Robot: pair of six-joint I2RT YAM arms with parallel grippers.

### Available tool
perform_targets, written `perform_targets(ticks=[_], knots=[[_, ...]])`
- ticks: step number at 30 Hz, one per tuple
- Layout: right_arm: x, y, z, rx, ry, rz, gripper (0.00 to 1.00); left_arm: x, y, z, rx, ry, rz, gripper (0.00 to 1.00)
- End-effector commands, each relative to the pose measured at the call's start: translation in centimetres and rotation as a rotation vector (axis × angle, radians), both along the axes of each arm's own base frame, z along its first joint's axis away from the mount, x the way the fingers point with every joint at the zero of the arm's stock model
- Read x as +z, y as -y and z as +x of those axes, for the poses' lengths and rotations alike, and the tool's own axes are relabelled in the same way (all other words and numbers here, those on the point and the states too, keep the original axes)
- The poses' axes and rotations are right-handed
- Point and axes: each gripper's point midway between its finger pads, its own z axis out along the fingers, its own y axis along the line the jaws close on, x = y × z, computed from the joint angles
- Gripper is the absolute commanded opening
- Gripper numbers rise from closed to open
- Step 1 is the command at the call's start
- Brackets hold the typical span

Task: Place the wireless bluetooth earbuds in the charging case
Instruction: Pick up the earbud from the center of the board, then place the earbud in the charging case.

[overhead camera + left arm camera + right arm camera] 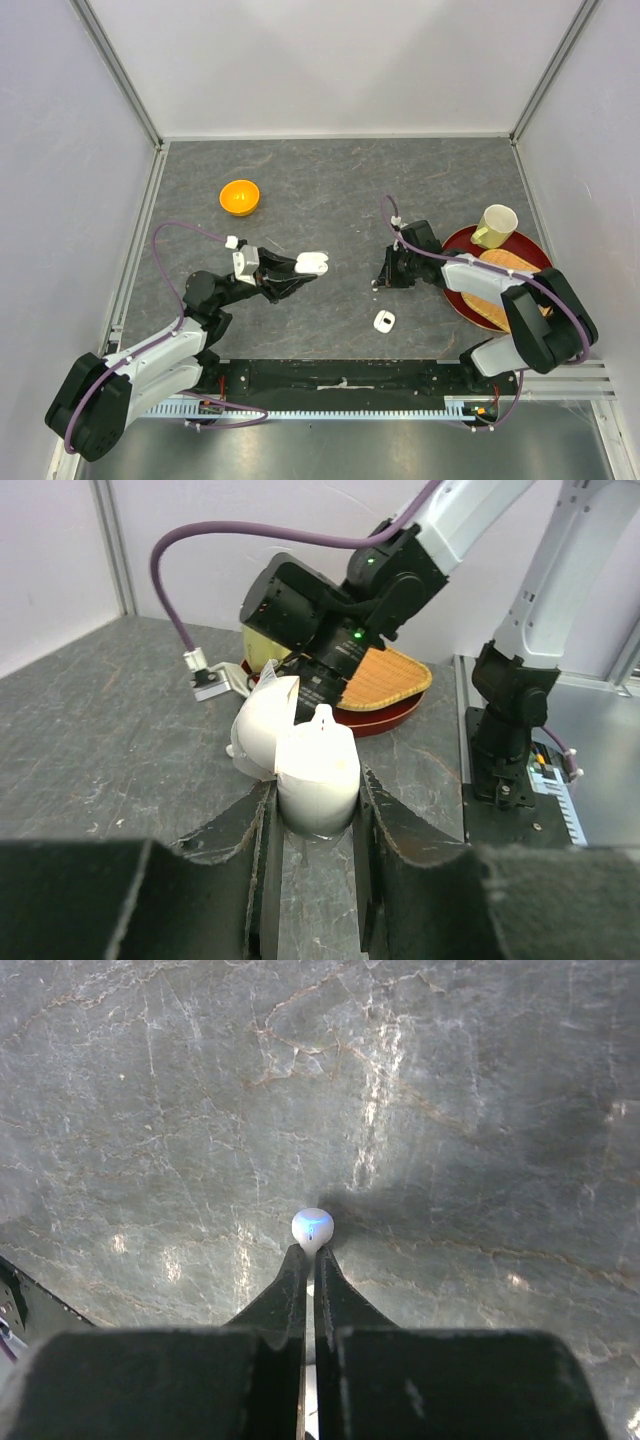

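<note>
Right gripper (312, 1252) jaws together on earbud (312, 1228) stem, bulb forward, well right of open charging case (318, 755) clamped in left gripper (316, 790).

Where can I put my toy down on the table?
Bare: the far strip of table, from the orange bowl to the back right corner. Crowded: the right side by the red plate and cup, and the middle around the left gripper and right gripper.
</note>
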Motion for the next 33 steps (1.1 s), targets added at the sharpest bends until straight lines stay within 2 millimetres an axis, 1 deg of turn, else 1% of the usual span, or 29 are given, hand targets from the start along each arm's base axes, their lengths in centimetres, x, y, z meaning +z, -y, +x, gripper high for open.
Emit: perform_targets(ticks=[1,2,3,4,5,6,7,8,10,11,12,13,14,15,16,17,18,19,21,22,24,25,27,28,29,30,31,33], knots=[[3.4,-0.3,1.3,-0.021,0.076,0.029,0.0,0.7,-0.8,1.7,0.12,0.066,-0.028,0.02],[4.5,-0.4,1.3,-0.028,0.091,0.048,0.0,0.9,-1.2,2.2,0.162,0.08,-0.043,0.02],[5.2,-0.6,1.4,-0.044,0.093,0.072,0.0,0.3,-1.6,2.2,0.182,0.082,-0.046,0.02],[6.1,-1.0,1.5,-0.051,0.095,0.101,0.0,1.1,-2.0,2.2,0.203,0.122,-0.081,0.02],[7.5,-1.2,1.6,-0.061,0.121,0.133,0.0,1.1,-2.6,2.8,0.257,0.122,-0.099,0.02],[8.3,-1.4,1.6,-0.072,0.125,0.156,0.0,0.5,-3.0,2.9,0.282,0.117,-0.101,0.02],[9.5,-1.9,1.7,-0.097,0.122,0.201,0.0,0.7,-3.3,3.0,0.302,0.133,-0.114,0.02],[11.2,-2.4,1.7,-0.093,0.146,0.253,0.0,0.6,-3.6,3.4,0.331,0.138,-0.114,0.02],[13.6,-3.4,1.6,-0.11,0.154,0.336,0.0,0.2,-3.7,3.6,0.347,0.136,-0.102,0.02],[15.5,-3.8,1.6,-0.109,0.19,0.379,0.0,0.2,-3.8,3.8,0.359,0.14,-0.099,0.02],[16.5,-4.1,1.4,-0.11,0.203,0.399,0.0,0.1,-3.8,3.9,0.365,0.14,-0.096,0.02],[18.1,-4.9,1.1,-0.112,0.213,0.434,0.0,0.0,-3.8,4.1,0.372,0.137,-0.095,0.02],[19.5,-5.1,0.9,-0.121,0.236,0.456,0.0,0.2,-4.1,4.3,0.393,0.143,-0.1,0.02],[20.3,-5.3,1.0,-0.14,0.255,0.465,0.0,0.1,-4.1,4.3,0.398,0.143,-0.101,0.02],[21.9,-6.0,0.6,-0.139,0.269,0.496,0.0,0.0,-4.2,4.3,0.401,0.148,-0.098,0.02],[22.8,-6.3,0.3,-0.161,0.254,0.526,0.0,-0.1,-4.2,4.3,0.407,0.17,-0.087,0.02],[23.5,-6.5,0.5,-0.189,0.26,0.536,0.0,0.0,-4.2,4.0,0.408,0.191,-0.089,0.02],[25.0,-7.4,-0.1,-0.18,0.264,0.564,0.0,0.0,-4.1,3.7,0.404,0.212,-0.088,0.02],[26.3,-8.1,-0.5,-0.202,0.246,0.593,0.0,-0.2,-4.2,3.7,0.422,0.24,-0.078,0.02],[27.8,-8.9,-0.9,-0.196,0.257,0.618,0.0,-0.3,-4.1,3.6,0.417,0.236,-0.075,0.02],[28.6,-9.7,-1.2,-0.211,0.231,0.629,0.0,-0.4,-4.2,3.7,0.428,0.264,-0.056,0.02],[29.5,-10.0,-1.5,-0.224,0.217,0.636,0.0,-0.4,-4.1,3.6,0.426,0.271,-0.055,0.02],[29.6,-11.0,-1.7,-0.239,0.16,0.647,0.0,-0.5,-4.0,3.5,0.427,0.284,-0.044,0.02],[30.1,-11.7,-2.2,-0.226,0.144,0.654,0.0,-0.5,-3.9,3.5,0.426,0.287,-0.043,0.02],[29.5,-12.4,-2.3,-0.226,0.122,0.635,0.0,-0.6,-3.9,3.5,0.432,0.298,-0.036,0.02],[29.3,-12.8,-2.5,-0.225,0.11,0.629,0.0,-0.6,-3.9,3.5,0.438,0.302,-0.034,0.02],[29.5,-13.7,-3.4,-0.211,0.088,0.631,0.0,-0.7,-3.7,3.4,0.435,0.301,-0.028,0.02],[29.0,-14.8,-3.7,-0.208,0.076,0.617,0.0,-0.7,-3.7,3.7,0.458,0.311,-0.014,0.02]])
